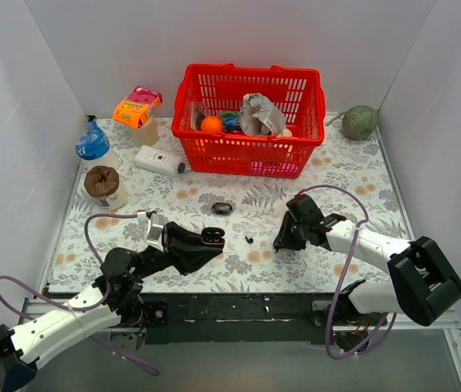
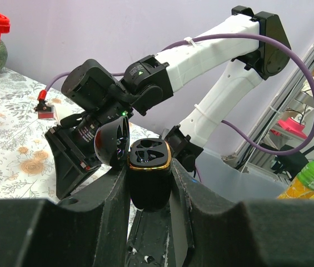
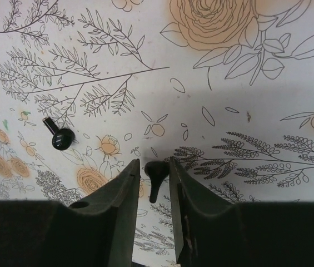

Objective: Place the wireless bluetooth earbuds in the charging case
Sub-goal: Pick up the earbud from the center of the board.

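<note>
The left gripper (image 2: 150, 181) is clamped on the open charging case (image 2: 150, 160), its lid flipped back and its empty sockets facing up, presumably held ready to receive the buds. The right gripper (image 3: 154, 164) hangs low over the table (image 3: 240, 83), fingers set narrowly either side of one earbud (image 3: 154, 175). They do not pinch it yet. A second earbud (image 3: 61, 137) lies off to their left, well apart.

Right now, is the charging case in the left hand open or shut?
Open. Held in the left hand, the charging case has its lid swung back, both wells exposed.
</note>
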Tool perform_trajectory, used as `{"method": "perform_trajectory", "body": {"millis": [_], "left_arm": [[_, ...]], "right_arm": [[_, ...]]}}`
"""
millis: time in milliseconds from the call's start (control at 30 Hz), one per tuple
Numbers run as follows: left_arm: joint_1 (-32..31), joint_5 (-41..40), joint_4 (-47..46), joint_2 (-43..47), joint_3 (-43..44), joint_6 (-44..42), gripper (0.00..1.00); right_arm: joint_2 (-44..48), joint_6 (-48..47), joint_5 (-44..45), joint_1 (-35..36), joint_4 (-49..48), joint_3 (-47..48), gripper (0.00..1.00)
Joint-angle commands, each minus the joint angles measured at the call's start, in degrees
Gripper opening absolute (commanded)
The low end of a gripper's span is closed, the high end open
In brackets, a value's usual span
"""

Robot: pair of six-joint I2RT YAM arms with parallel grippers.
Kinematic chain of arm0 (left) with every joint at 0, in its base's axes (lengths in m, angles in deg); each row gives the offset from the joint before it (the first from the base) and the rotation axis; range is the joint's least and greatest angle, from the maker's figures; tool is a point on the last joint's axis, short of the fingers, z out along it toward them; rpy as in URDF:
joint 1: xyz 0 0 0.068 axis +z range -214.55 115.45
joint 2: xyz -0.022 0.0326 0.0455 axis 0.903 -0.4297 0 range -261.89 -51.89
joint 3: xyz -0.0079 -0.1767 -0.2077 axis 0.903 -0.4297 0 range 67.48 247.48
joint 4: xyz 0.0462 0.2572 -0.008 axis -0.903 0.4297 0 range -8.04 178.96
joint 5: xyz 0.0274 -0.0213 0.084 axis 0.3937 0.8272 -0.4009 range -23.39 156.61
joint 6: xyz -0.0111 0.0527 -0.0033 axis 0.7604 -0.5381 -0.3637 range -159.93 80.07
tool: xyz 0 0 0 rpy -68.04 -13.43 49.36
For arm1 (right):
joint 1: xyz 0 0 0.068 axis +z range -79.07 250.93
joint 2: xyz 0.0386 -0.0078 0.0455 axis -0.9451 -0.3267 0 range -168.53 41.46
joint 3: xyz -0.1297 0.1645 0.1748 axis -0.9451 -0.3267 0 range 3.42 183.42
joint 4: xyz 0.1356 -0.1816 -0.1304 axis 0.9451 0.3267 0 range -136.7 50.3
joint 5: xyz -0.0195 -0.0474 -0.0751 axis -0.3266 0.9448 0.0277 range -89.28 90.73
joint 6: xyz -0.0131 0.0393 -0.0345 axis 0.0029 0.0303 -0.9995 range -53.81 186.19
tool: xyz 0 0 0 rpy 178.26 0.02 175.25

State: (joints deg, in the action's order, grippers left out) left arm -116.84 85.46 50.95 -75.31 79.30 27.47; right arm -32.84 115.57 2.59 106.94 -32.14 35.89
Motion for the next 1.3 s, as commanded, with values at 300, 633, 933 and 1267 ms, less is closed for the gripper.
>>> {"method": "perform_trajectory", "body": {"millis": [300,633,933,1267], "left_arm": [[0.0,-0.48,-0.37,-0.93,0.31,0.28,0.0],[0.0,-0.57,-0.02,-1.1,0.49,0.28,0.0],[0.0,-0.75,0.33,-1.8,0.84,0.72,0.0],[-0.09,-0.75,-0.9,-3.48,0.84,1.33,0.0]], "right_arm": [[-1.55,-4.12,0.86,0.03,5.38,0.14,0.42],[-3.83,-15.09,3.75,3.8,10.57,5.85,0.58],[-5.06,-19.41,7.53,5.74,13.21,7.52,0.49],[-9.63,-18.45,9.82,10.92,14.17,11.47,0.52]]}}
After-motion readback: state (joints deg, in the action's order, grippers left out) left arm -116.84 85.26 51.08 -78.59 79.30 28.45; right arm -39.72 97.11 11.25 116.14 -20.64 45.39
